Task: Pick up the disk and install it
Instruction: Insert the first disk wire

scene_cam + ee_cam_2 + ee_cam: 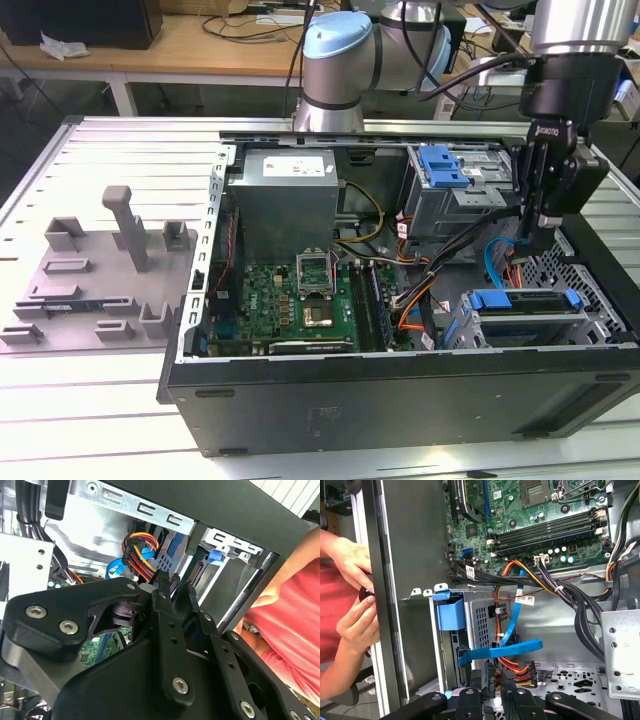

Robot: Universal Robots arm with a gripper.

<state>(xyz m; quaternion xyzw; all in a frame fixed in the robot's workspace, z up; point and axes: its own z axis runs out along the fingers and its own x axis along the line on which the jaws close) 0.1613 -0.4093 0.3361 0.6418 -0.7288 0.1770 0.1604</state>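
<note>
Item: disk installation, seating stage. Disk (525, 305): silver body in a blue frame, standing on edge in the lower drive bay of the open computer case (400, 385), at the exterior view's right and just inside the near wall. By its position it appears already in its bay. Gripper (540, 225): hangs above and just behind the disk, inside the case. Jaws: drawn nearly closed in both wrist views, with a small dark piece between the tips (492, 680). Whether it is truly pinched, and whether it is a connector, cannot be told. Adjacent: blue flat cable (505, 650) looping across the bay mouth; orange-and-red wire bundle (515, 667) just beside the jaws; motherboard (300, 295) well apart; a person's hand (355, 565) at the outer face of the case wall. Handling advice, as a judgement: keep any travel straight along the bay's line, avoid snagging the blue loop or dragging the wire bundle, apply light pressure only, and stay clear of the wall the hand rests on. Surface (100, 420): ribbed metal, carrying the case.
</note>
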